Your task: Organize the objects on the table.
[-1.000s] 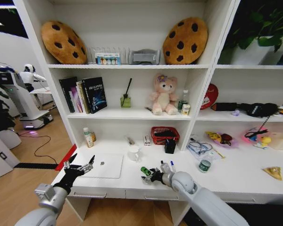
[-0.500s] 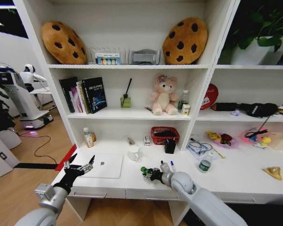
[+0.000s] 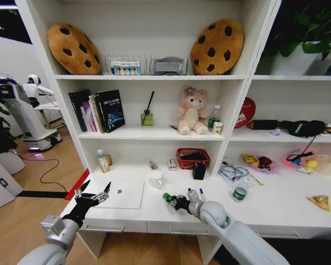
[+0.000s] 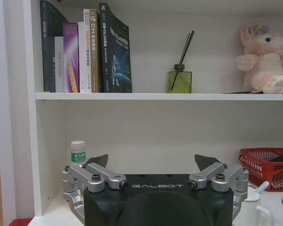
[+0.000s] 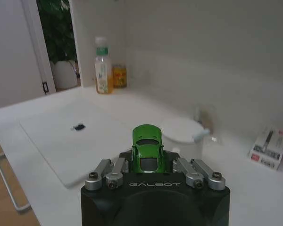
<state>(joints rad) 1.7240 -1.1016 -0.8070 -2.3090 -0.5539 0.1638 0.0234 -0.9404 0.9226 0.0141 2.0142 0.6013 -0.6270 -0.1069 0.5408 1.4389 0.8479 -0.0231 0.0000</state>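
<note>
Wrist footage from the right arm settles what the head camera leaves vague: the small green thing is a green toy car (image 5: 147, 149), nose pointing away from the camera, clamped between the fingers of the right gripper (image 5: 148, 165), which press on both its sides. From the head camera the same car (image 3: 168, 197) is only a green spot at the tip of the right gripper (image 3: 175, 202), held well above the white desk top (image 3: 276, 212), between the white mug (image 3: 156, 179) and the pens (image 3: 201, 194) that lie beside the arm. The closed silver laptop (image 3: 119, 194) lies flat near the desk's left front corner; the right wrist view shows it (image 5: 68, 143) ahead of the car, with the mug (image 5: 181, 133) to one side. The left gripper (image 3: 91, 195) hovers at the laptop's left edge, its fingers (image 4: 98, 161) spread wide and holding nothing, facing the shelf with the red mesh basket (image 4: 268, 165).
</note>
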